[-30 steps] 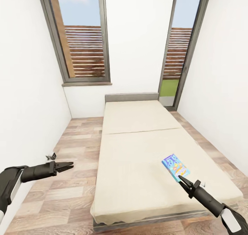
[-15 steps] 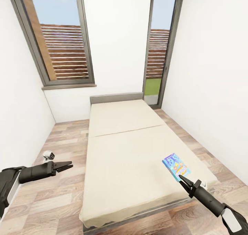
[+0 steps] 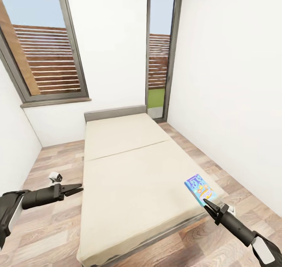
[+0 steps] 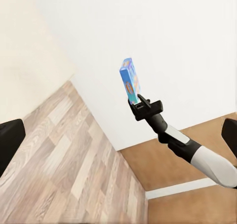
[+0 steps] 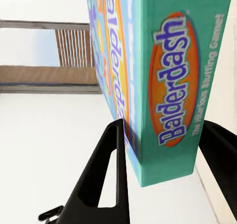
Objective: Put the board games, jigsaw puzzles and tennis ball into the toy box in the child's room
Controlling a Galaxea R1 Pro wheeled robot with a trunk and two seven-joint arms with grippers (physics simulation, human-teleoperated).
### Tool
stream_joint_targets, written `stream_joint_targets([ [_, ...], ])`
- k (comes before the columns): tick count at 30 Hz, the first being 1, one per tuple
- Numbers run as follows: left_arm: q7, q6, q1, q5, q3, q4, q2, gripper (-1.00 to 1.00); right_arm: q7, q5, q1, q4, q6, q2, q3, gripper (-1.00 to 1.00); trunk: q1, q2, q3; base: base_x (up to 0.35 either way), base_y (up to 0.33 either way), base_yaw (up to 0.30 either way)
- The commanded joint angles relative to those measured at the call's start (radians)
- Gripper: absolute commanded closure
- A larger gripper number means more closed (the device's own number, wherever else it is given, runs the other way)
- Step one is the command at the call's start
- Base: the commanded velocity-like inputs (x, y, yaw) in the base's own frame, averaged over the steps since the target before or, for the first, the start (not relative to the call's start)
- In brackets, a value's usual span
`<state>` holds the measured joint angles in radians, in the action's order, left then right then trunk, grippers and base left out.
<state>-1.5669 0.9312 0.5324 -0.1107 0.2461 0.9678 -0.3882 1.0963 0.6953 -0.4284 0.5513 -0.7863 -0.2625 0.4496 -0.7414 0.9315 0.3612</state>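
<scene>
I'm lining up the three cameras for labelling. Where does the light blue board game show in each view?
Head view: board game at lower right, above the bed's near corner, at the right gripper's tip.
Left wrist view: centre, small, held up against the white wall.
Right wrist view: huge and close, between the fingers.
Shared landmark: the right gripper clamping it.

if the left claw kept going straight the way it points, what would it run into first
Probably the right arm, or the white wall behind it: the left claw points toward them, with the large beige mattress off to one side. Depth is unclear, so it might pass just above.
</scene>
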Motion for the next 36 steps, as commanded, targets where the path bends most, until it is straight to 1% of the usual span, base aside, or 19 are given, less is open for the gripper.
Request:
stream_joint_targets([
  [1,-0.004,0.011,0.000,0.000,0.000,0.000,0.000,-1.00,0.002,0.004,-0.001,-0.001,-0.007,0.000,0.002,1.00,0.004,-0.006,-0.002,0.000,0.000,-0.285],
  [25,-0.004,0.010,0.000,0.000,0.001,-0.006,0.000,-1.00,0.002,0.004,-0.001,-0.002,-0.005,0.000,0.001,1.00,0.096,-0.174,-0.077,0.000,0.000,-0.285],
  [36,-0.004,0.010,0.000,0.000,-0.001,-0.006,0.003,-1.00,0.002,0.004,-0.001,-0.002,-0.005,0.001,0.001,1.00,0.138,-0.251,-0.117,0.000,0.000,-0.284],
])
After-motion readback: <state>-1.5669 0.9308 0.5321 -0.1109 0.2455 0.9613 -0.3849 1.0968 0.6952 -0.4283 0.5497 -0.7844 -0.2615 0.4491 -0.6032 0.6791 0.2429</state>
